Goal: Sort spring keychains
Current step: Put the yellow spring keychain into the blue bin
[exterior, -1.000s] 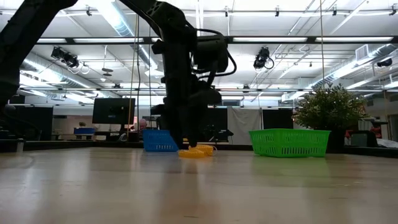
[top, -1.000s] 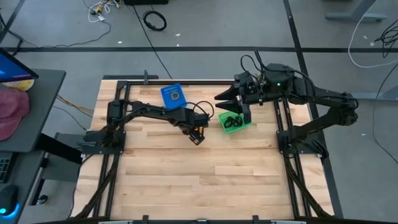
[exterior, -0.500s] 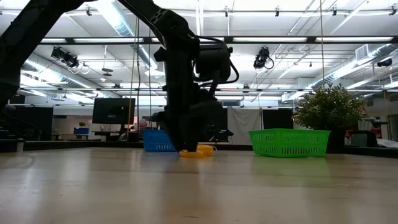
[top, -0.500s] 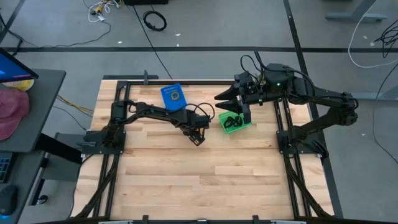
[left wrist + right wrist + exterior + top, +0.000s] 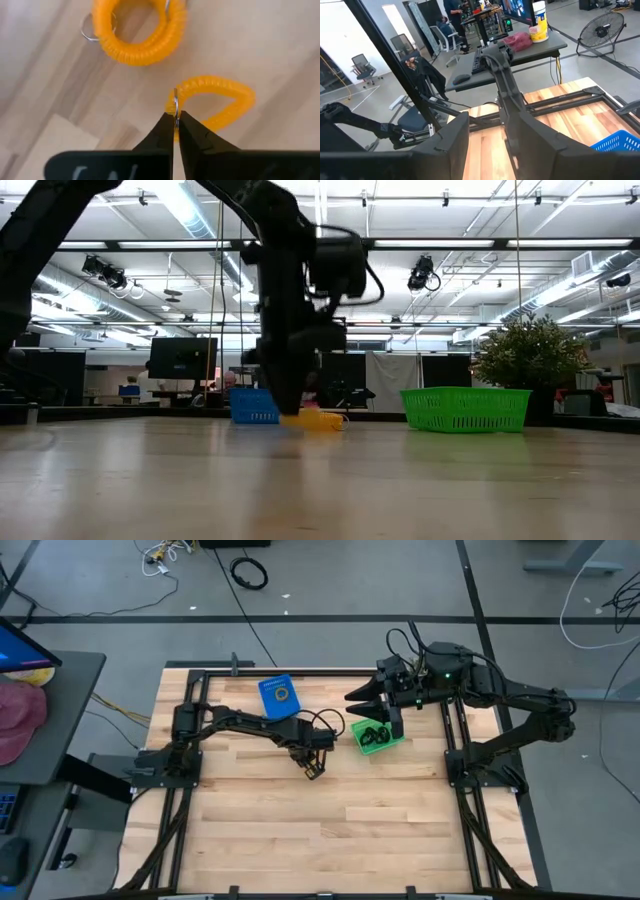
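The left gripper (image 5: 175, 120) is down on the desk (image 5: 330, 830) mid-span, jaws pinched on the metal ring of an orange keychain (image 5: 220, 100). A second orange keychain (image 5: 137, 35) lies just beyond. The right gripper (image 5: 393, 720) hangs over the green bin (image 5: 378, 736), which seems to hold black keychains; jaws partly apart, empty. A blue bin (image 5: 278, 695) holds one orange loop.

Left arm extended from its base at the left edge toward the middle of the worktop, wrist bent downward. Left hand (image 5: 314, 768) low over the surface, pointing down; its fingers (image 5: 165, 135) pressed together, tips meeting. Right arm reaches from the right side toward the far middle, elbow bent, held high. Right hand (image 5: 362, 697) raised, fingers (image 5: 452, 145) parted, gripping nothing.
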Motion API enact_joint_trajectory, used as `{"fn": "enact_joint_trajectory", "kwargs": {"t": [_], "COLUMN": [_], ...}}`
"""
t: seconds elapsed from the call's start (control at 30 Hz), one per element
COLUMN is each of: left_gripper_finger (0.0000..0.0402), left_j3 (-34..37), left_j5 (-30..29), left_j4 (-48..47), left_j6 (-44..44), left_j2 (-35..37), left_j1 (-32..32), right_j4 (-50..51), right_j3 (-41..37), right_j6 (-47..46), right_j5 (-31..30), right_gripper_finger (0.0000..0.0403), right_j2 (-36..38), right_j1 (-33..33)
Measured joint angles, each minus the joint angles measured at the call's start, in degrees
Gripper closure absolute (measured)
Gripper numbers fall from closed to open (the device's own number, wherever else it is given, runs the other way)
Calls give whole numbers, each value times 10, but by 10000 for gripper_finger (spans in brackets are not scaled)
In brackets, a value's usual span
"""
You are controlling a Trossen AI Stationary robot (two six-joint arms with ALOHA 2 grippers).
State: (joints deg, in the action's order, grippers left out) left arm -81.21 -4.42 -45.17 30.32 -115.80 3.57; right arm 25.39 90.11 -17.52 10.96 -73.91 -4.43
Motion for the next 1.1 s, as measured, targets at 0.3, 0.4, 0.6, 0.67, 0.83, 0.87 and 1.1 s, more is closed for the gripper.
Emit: {"fn": "enact_joint_trajectory", "kwargs": {"t": [0.3,0.4,0.6,0.67,0.83,0.87,1.1], "left_gripper_finger": [392,392,390,393,392,392,392], "left_j3": [-1,-1,-2,-2,0,3,149], "left_j5": [17,-4,-50,-49,-74,-89,-101], "left_j4": [-46,-33,42,73,166,199,413], "left_j6": [-10,-10,-62,-99,-188,-203,-250], "left_j2": [158,226,330,349,379,389,493], "left_j1": [-3,-3,-1,-2,-34,-43,-87], "right_j4": [0,-1,-3,-5,-11,-13,-22], "right_j3": [0,0,0,0,0,0,0], "right_j6": [0,4,6,6,6,4,-1], "right_j5": [0,0,0,0,0,0,0], "right_gripper_finger": [239,239,239,239,239,239,239], "right_j2": [0,0,0,0,0,0,0], "right_j1": [0,0,0,0,0,0,0]}}
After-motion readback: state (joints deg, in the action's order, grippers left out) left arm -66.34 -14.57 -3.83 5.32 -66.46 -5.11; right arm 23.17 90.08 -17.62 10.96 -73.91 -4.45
